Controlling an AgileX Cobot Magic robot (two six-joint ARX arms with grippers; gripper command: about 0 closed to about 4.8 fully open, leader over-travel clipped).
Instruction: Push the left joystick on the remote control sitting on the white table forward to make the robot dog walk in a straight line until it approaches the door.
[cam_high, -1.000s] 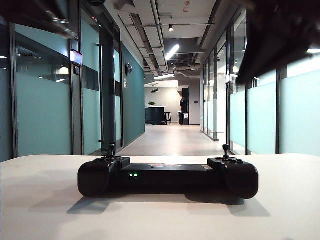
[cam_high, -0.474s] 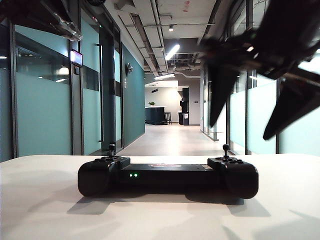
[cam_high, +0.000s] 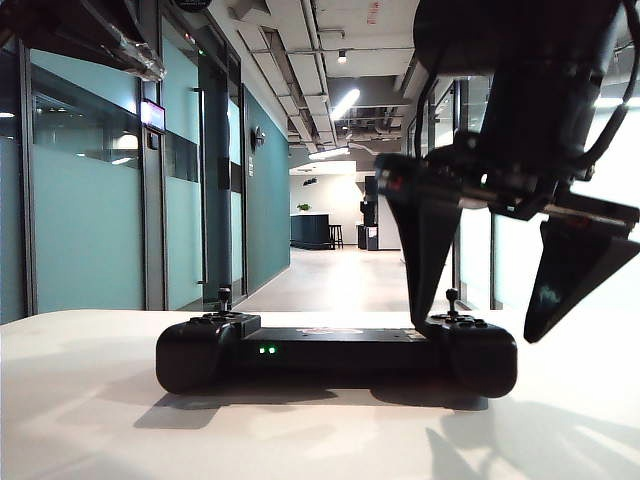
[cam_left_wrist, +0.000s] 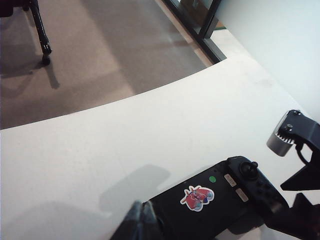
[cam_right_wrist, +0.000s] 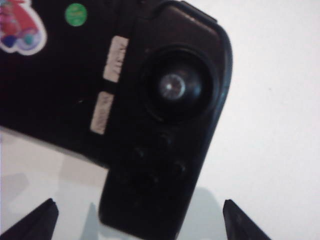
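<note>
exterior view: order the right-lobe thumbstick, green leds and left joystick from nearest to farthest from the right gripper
Right gripper, open, straddles the remote's right lobe.
1. Right-lobe thumbstick, between its fingers.
2. Green LEDs, left of middle.
3. Left joystick, on the far left lobe.

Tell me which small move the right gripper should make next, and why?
Probably close on the right lobe of the remote control to steady it. The right gripper hangs open with one finger on each side of that lobe. The left gripper, shut, is up high, well away from the other end, where the left joystick stands untouched.
</note>
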